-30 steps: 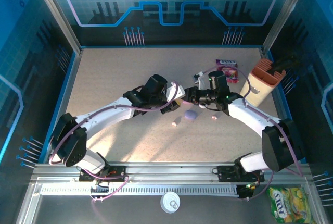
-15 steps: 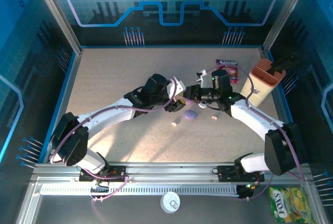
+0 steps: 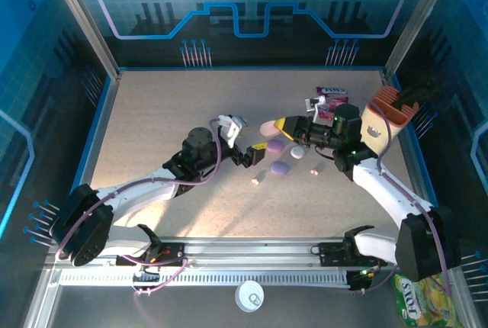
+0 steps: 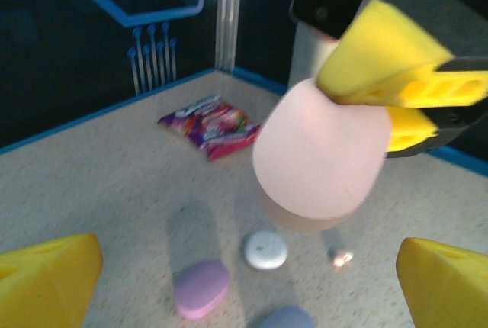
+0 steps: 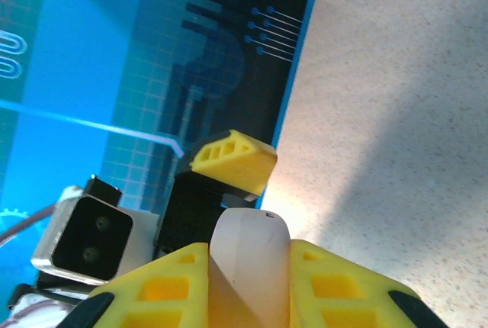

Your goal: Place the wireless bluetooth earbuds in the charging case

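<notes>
My right gripper [image 3: 280,125] is shut on a pale pink oval charging case [image 3: 268,127], which it holds above the table. In the right wrist view the case [image 5: 248,267] stands edge-on between the two yellow fingers [image 5: 152,294]. My left gripper [image 3: 252,152] is open, just left of and below the case, with nothing between its fingers. In the left wrist view the pink case [image 4: 320,152] hangs ahead, free of the left fingers [image 4: 46,278]. Two tiny pink earbuds [image 3: 256,181] [image 3: 313,171] lie on the table; one earbud [image 4: 339,255] shows below the case.
Three more oval cases lie under the grippers: purple [image 3: 275,146], bluish purple [image 3: 279,168] and white [image 3: 297,152]. A candy packet [image 3: 332,102] and a tan holder [image 3: 383,120] stand at the back right. The blue wall edge [image 3: 103,114] bounds the table.
The two grippers were together at the centre. The left one has opened and risen. The right one has moved right and back with the pink case in it.
</notes>
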You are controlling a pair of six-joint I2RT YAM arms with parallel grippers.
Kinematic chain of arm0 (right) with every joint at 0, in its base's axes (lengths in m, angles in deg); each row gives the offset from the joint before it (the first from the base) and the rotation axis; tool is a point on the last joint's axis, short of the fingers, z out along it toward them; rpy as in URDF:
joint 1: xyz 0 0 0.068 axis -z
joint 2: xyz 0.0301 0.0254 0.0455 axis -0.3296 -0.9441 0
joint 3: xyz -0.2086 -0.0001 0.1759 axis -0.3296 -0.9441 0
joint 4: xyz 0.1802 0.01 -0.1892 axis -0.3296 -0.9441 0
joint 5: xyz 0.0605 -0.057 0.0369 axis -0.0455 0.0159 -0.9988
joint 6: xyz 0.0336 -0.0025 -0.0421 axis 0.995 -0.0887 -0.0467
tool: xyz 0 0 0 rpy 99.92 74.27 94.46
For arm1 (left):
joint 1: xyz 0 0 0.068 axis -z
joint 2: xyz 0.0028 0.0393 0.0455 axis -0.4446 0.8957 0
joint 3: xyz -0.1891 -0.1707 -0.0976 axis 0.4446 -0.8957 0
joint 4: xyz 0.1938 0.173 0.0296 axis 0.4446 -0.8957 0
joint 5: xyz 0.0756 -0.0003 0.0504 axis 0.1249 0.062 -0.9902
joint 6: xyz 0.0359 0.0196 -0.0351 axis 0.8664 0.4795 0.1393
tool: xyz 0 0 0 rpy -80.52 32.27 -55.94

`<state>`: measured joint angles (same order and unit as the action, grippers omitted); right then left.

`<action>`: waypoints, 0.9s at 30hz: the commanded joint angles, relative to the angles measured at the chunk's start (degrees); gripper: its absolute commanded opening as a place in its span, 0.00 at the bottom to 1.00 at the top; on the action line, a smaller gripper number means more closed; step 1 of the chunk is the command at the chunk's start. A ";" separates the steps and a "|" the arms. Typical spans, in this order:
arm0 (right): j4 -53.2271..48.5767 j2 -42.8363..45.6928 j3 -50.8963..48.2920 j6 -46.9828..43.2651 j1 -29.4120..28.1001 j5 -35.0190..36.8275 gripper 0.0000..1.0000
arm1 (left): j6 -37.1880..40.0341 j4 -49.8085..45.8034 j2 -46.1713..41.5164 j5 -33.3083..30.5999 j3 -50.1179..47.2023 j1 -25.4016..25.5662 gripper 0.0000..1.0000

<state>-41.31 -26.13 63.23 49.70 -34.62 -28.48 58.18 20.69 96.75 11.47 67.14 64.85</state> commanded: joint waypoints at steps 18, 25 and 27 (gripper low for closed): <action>19.72 9.89 -3.52 27.35 0.83 -1.95 0.16 | 0.85 24.73 7.70 20.13 5.26 -0.28 0.88; 22.92 8.99 -3.93 31.23 0.12 -2.21 0.15 | 0.16 27.47 9.89 22.81 7.05 -0.30 0.80; 21.71 9.25 -4.16 30.69 -0.16 -2.17 0.15 | 0.26 27.54 10.14 22.89 7.34 -0.33 0.79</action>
<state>-21.68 -17.17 59.45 79.12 -34.23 -29.90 58.40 44.91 106.08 31.84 72.53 64.81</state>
